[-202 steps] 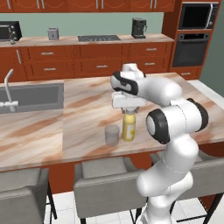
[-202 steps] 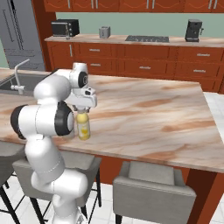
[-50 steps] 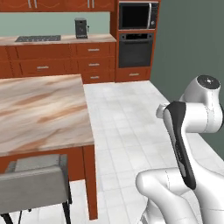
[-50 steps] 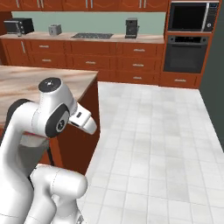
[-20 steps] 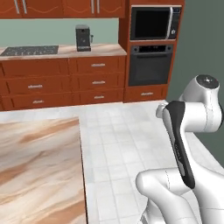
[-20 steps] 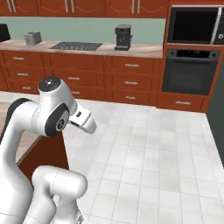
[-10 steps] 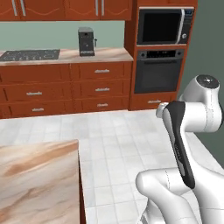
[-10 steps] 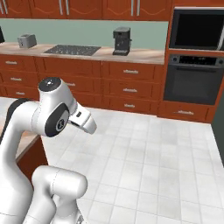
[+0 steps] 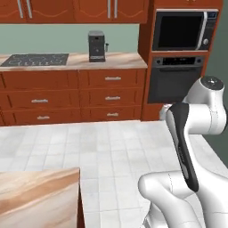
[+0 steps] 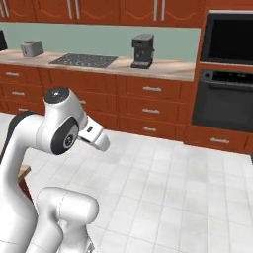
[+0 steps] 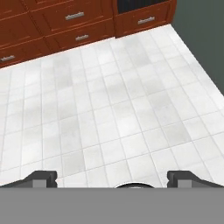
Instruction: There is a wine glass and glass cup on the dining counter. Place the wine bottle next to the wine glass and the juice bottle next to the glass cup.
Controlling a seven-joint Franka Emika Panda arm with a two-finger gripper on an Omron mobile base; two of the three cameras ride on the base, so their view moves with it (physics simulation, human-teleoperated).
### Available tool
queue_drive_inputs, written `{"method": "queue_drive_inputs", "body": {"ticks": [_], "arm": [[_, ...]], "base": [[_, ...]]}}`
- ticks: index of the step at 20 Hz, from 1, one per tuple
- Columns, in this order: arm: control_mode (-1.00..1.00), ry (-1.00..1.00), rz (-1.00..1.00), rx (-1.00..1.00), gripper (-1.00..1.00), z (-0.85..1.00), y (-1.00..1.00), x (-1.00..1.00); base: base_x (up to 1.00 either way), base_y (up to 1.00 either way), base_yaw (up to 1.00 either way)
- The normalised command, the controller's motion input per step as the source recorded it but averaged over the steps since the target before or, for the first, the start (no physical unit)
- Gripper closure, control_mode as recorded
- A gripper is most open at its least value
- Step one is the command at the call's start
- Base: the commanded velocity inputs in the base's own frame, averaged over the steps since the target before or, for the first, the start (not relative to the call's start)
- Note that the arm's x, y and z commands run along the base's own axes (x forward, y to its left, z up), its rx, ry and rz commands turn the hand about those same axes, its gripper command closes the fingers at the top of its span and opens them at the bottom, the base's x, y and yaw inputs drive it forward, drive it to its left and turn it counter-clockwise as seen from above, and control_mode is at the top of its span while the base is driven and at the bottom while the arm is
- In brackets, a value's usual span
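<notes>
Dining counter's pink-beige marble corner [image 9: 40, 196] lies at lower left; gripper [image 11: 112, 178], jaws wide apart and empty, faces white floor tiles [image 11: 113, 100]. Locate the wine bottle before reaching.

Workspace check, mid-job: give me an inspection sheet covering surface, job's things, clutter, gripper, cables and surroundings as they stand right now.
Surface: a corner of the pink-beige marble dining counter at the lower left of the left base view; the part in view is bare.
Job's things: nothing seen.
Clutter: nothing seen on the white tiled floor.
Gripper: the two-finger gripper is open, holds nothing, and points down at the floor.
Cables: nothing seen.
Surroundings: red-brown wood cabinets, a dark coffee machine, a black inset cooktop, a grey toaster and a black built-in wall oven with a microwave above.
</notes>
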Motion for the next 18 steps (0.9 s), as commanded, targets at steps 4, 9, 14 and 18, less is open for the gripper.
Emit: {"method": "queue_drive_inputs", "body": {"ticks": [4,9,14,18], "arm": [[1.00,0.00,0.00,0.00,-1.00,0.00,0.00,0.00],[1.00,0.00,0.00,0.00,-1.00,0.00,0.00,0.00],[1.00,0.00,0.00,0.00,-1.00,0.00,0.00,0.00],[1.00,0.00,0.00,0.00,-1.00,0.00,0.00,0.00]], "base": [[0.64,-0.16,0.39],[0.63,-0.11,0.43],[0.64,-0.09,0.42],[0.77,-0.15,0.26]]}}
